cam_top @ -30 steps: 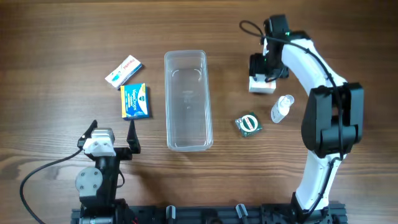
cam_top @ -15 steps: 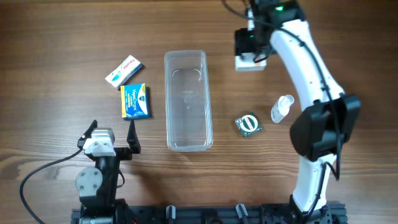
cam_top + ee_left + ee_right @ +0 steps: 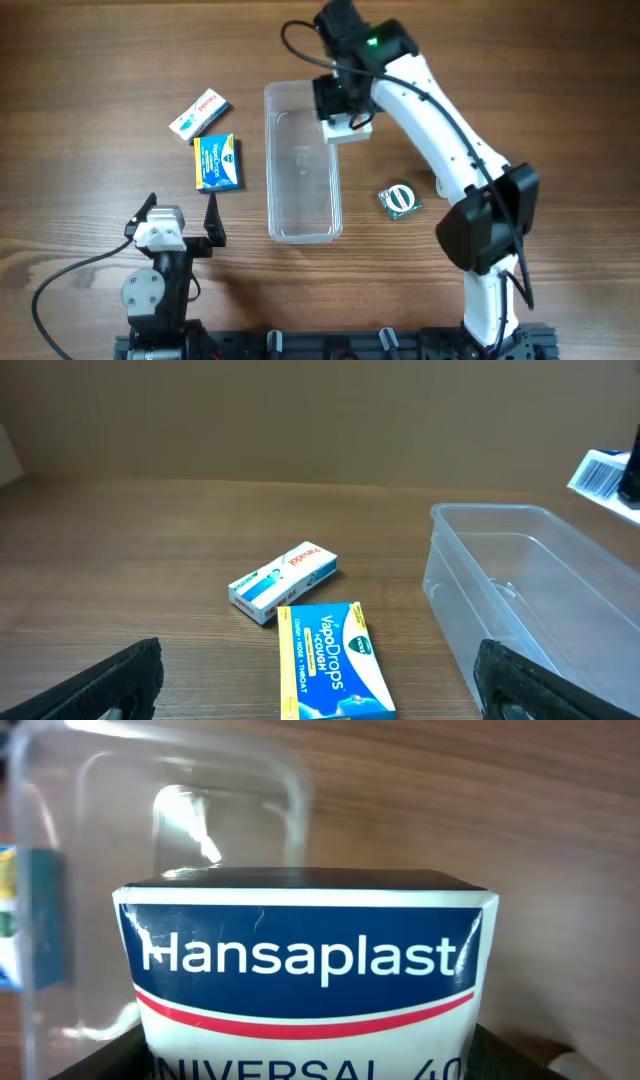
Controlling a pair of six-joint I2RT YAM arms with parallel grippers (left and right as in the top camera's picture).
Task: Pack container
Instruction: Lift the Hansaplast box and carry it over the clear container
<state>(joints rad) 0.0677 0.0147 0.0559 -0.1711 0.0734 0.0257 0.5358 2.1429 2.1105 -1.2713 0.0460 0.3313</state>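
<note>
Container [image 3: 300, 205] lying lengthwise away from robot, right claw [image 3: 343, 115] holding Hansaplast box [image 3: 305, 970], left claw [image 3: 181, 199] wide

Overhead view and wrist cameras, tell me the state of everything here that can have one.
container: upright, open, empty.
Hansaplast box: held aloft over the container's right rim.
right fingers: shut on the Hansaplast box.
left fingers: open, holding nothing.
VapoDrops box: lying flat, left of the container.
white box: lying flat beside the VapoDrops box.
green round item: lying right of the container.
</note>
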